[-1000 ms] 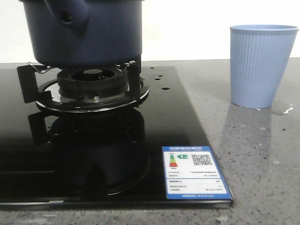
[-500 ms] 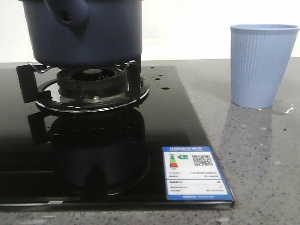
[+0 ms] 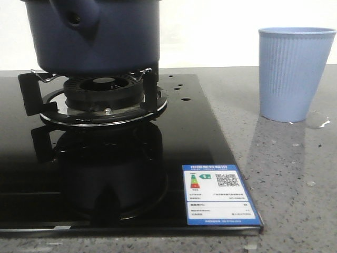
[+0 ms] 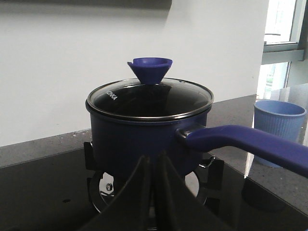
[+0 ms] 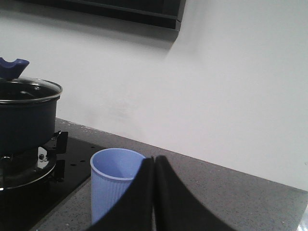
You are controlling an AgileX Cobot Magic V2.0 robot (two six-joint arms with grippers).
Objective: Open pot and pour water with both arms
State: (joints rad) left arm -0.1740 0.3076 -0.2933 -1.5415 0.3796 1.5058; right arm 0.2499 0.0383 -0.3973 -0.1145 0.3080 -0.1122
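The dark navy pot (image 3: 95,37) stands on the gas burner (image 3: 102,95), its handle end with the round hole facing the front view. In the left wrist view the pot (image 4: 144,139) carries a glass lid (image 4: 149,98) with a blue knob (image 4: 151,70), and its long handle (image 4: 245,144) points toward the cup. My left gripper (image 4: 155,161) is shut and empty, a little short of the pot's wall. My right gripper (image 5: 154,161) is shut and empty beside the light-blue ribbed cup (image 5: 115,185). A small water puddle (image 3: 317,122) lies by the cup's base.
The black glass hob (image 3: 200,137) has a blue label (image 3: 218,195) at its front right corner. The light-blue cup (image 3: 295,74) stands on the grey speckled counter (image 3: 295,184) right of the hob. A white wall rises behind. Neither gripper shows in the front view.
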